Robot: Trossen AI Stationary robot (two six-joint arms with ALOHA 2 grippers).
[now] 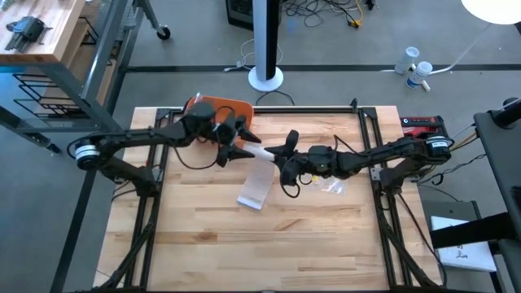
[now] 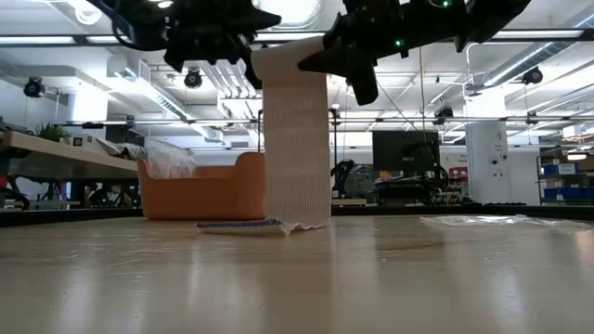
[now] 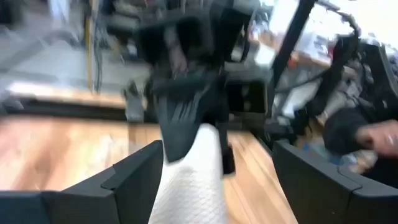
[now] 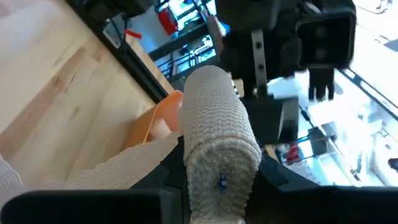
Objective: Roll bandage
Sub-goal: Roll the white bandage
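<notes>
**A:** Both arms are up over the middle of the table, and the bandage (image 1: 259, 172) hangs between them. The right gripper (image 1: 286, 153) clamps the rolled end, and in its wrist view that roll (image 4: 219, 138) sits snug between the fingers.

**B:** And the left gripper (image 1: 234, 140)?

**A:** It meets the roll from the other side. Whether it is pinching or just touching, I cannot tell.

**B:** So how far along are we?

**A:** Partway, I'd say. There's a decent roll built up, but a long strip (image 2: 295, 148) drops straight down and its tail lies crumpled on the table (image 1: 326, 236), near the orange bin (image 2: 209, 190).

**B:** Plenty left, then.

**A:** Yes, all that hanging length needs winding on.
</notes>
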